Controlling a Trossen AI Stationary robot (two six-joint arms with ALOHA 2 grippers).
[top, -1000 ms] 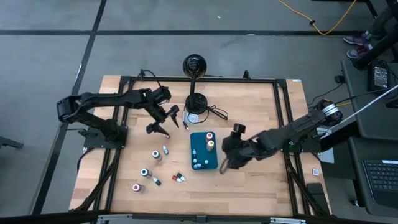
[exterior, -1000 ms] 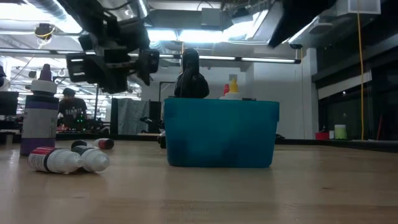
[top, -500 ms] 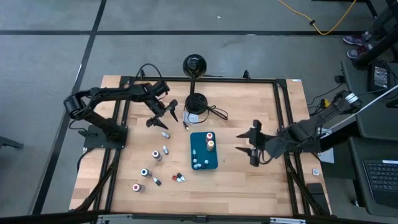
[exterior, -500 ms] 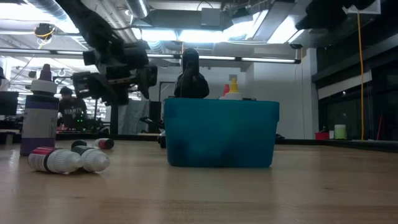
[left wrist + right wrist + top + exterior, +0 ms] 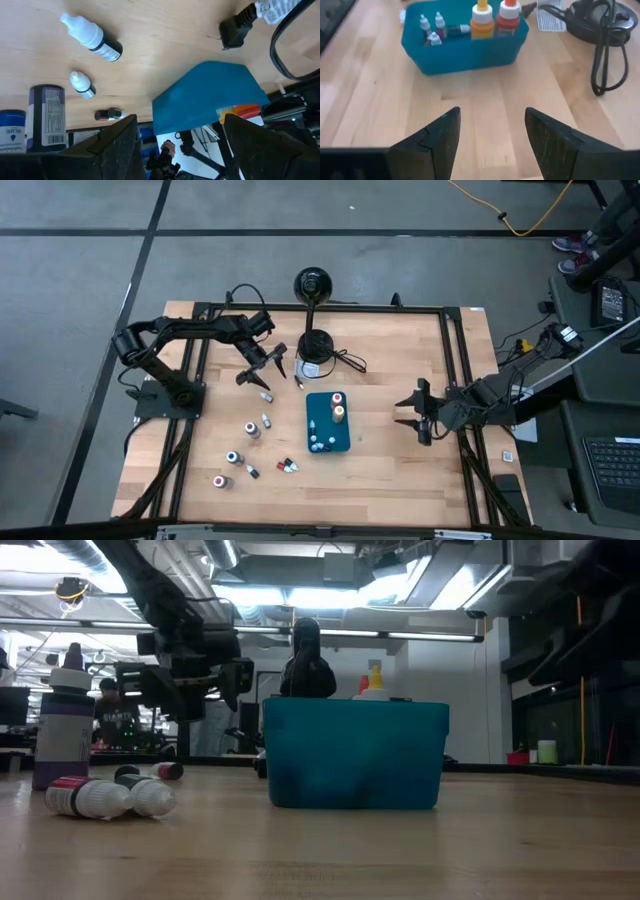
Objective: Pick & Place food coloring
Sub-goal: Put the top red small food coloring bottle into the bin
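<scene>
Right hand (image 5: pixel 414 412) withdrawn from teal tray (image 5: pixel 317 423), wide, empty; left hand (image 5: pixel 259 376) wide over surface (image 5: pixel 400 470). Food coloring (image 5: pixel 250 430) scattered; some hidden in tray. Label "BLUE" legible.

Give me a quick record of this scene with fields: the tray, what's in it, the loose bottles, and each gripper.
tray: teal tray, mid-table
in tray: orange-capped bottle, red-capped bottle, several small white-capped bottles
loose bottles: several small food coloring bottles on the wood left of the tray
left gripper: open, empty, above the table's far left
right gripper: open, empty, right of the tray
</scene>
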